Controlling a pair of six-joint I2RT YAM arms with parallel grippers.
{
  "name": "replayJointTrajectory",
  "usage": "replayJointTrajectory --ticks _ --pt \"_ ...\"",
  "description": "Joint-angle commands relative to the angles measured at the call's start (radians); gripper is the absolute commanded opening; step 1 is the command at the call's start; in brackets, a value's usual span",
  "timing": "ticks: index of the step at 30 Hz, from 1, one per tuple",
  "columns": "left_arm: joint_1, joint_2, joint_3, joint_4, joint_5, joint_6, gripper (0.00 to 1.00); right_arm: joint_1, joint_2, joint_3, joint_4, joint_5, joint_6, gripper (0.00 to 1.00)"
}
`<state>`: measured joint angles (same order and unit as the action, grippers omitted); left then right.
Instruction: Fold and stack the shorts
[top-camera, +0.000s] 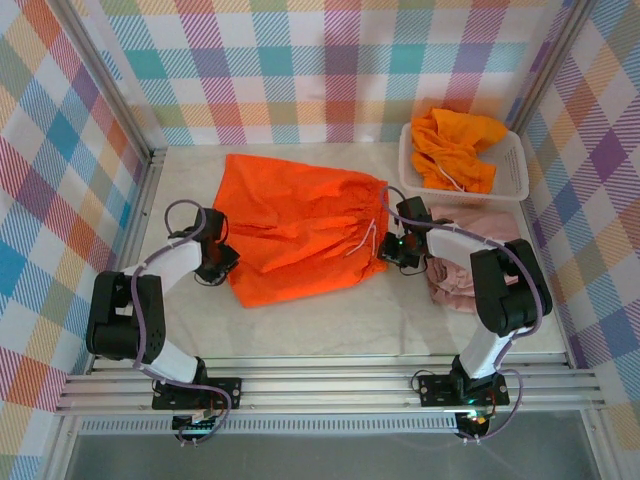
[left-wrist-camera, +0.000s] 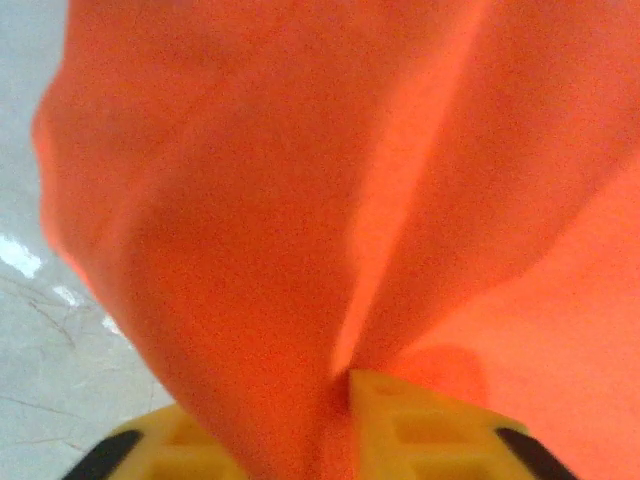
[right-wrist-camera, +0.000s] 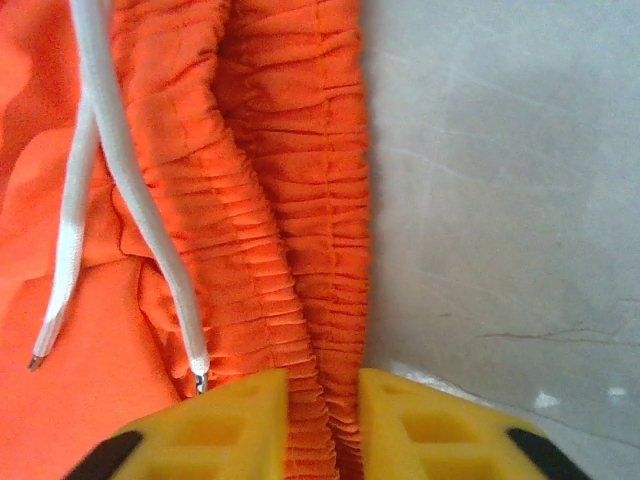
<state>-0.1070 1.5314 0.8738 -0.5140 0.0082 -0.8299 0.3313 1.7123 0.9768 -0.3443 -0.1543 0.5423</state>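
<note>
Orange shorts (top-camera: 300, 235) were held flat on the tabletop (top-camera: 330, 325), leg end pinched in the left pincer (left-wrist-camera: 340, 405), waistband in the right pincer (right-wrist-camera: 325, 405).

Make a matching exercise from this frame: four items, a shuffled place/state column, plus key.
Items
1. spread orange shorts
2. bunched orange shorts
3. pink shorts
4. right gripper

Place or state
A. inside the white basket
B. clamped on a gathered waistband
C. laid out at the centre of the table
D. heaped beside the basket, on its near side

Pairs: 1-C, 2-A, 3-D, 4-B
</note>
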Motion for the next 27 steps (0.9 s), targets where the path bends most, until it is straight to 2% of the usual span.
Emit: replayJointTrajectory --ticks 1,3,7,11,14,16,18,21,23,25,27 --pt "-0.001 -0.052 0.068 -0.087 -0.061 0.038 0.08 0.001 -0.006 0.016 -0.015 -0.031 0.011 0.18" --pt "-0.003 -0.100 0.120 -0.158 -0.104 0.062 0.01 0.001 -0.022 0.011 -0.015 -0.038 0.016 0.13" --pt "-0.016 -0.193 0.232 -0.277 -0.188 0.111 0.00 0.001 -0.052 0.003 -0.010 -0.056 0.028 0.04" --pt "-0.078 -0.219 0.363 -0.390 -0.300 0.161 0.00 0.002 -0.075 0.002 -0.014 -0.086 0.034 0.03" --pt "-0.158 -0.162 0.447 -0.452 -0.365 0.192 0.03 0.003 -0.098 -0.008 -0.012 -0.107 0.036 0.04" --pt "-0.197 -0.101 0.472 -0.469 -0.395 0.209 0.12 0.004 -0.117 -0.021 -0.006 -0.112 0.037 0.06" --pt "-0.205 -0.028 0.490 -0.496 -0.410 0.219 0.28 0.005 -0.132 -0.030 -0.010 -0.118 0.031 0.09" --pt "-0.202 0.025 0.482 -0.491 -0.451 0.217 0.67 0.005 -0.152 -0.040 -0.025 -0.127 0.016 0.19" --pt "-0.189 -0.001 0.453 -0.442 -0.379 0.212 0.88 0.005 -0.164 -0.048 -0.027 -0.141 0.008 0.26" --pt "-0.161 -0.057 0.402 -0.380 -0.288 0.180 0.98 0.008 -0.173 -0.049 -0.031 -0.156 0.003 0.31" --pt "-0.113 -0.116 0.341 -0.340 -0.213 0.132 1.00 0.018 -0.181 -0.049 -0.027 -0.164 0.000 0.37"
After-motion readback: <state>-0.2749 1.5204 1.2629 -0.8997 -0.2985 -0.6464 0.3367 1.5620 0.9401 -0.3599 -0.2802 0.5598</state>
